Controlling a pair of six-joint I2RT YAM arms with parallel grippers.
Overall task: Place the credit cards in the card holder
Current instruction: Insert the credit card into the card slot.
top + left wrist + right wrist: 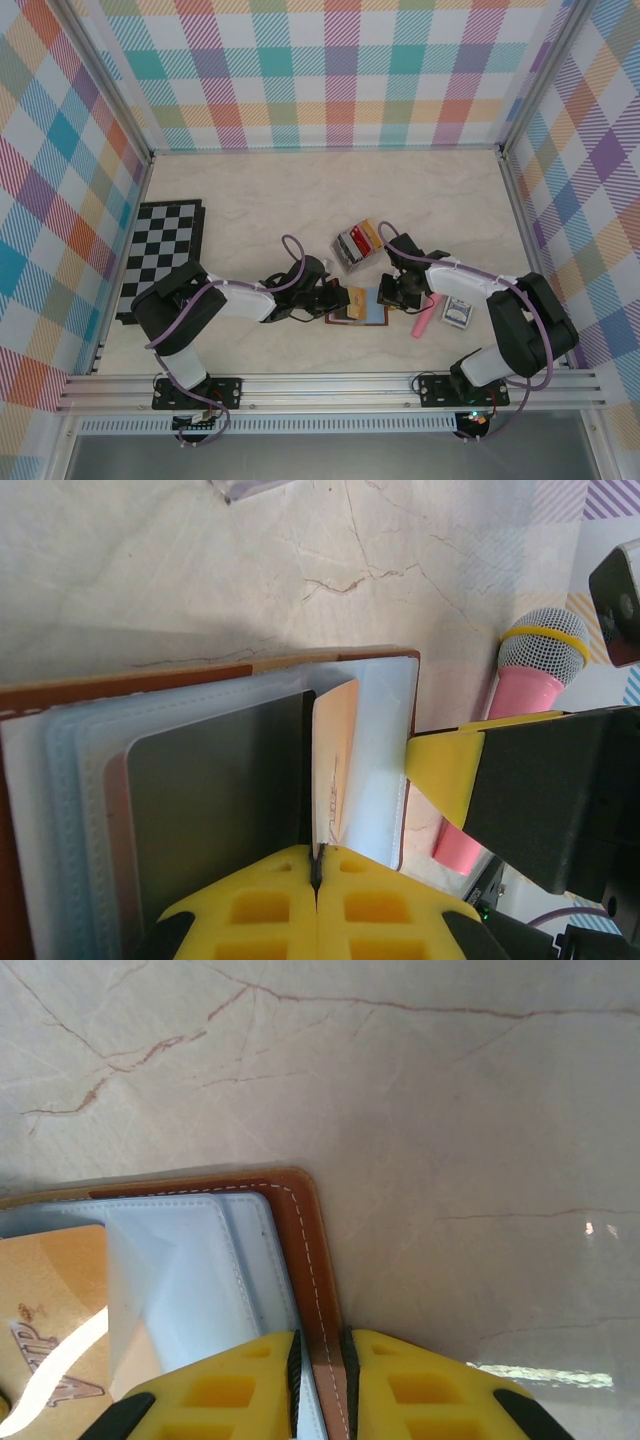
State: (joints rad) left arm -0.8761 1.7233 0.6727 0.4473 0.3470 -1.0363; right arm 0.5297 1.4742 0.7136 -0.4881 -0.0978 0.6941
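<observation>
Surface: pale marbled table (250, 200) inside plaid walls (330, 70).
Card holder (357, 315): lies open on the table between both grippers, pale blue slots facing up, a dark card (215, 800) in one slot.
Left gripper (317, 865): jaws pressed together on an orange card (335, 760) standing on edge over the holder.
Right gripper (320, 1360): nearly closed, pinching the holder's brown border.
Remaining cards (357, 240): upright in a clear rack (345, 256) just behind the holder.

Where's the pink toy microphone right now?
In the top view the pink microphone lies on the right side of the table, between the open card holder and a small blue box.
</observation>
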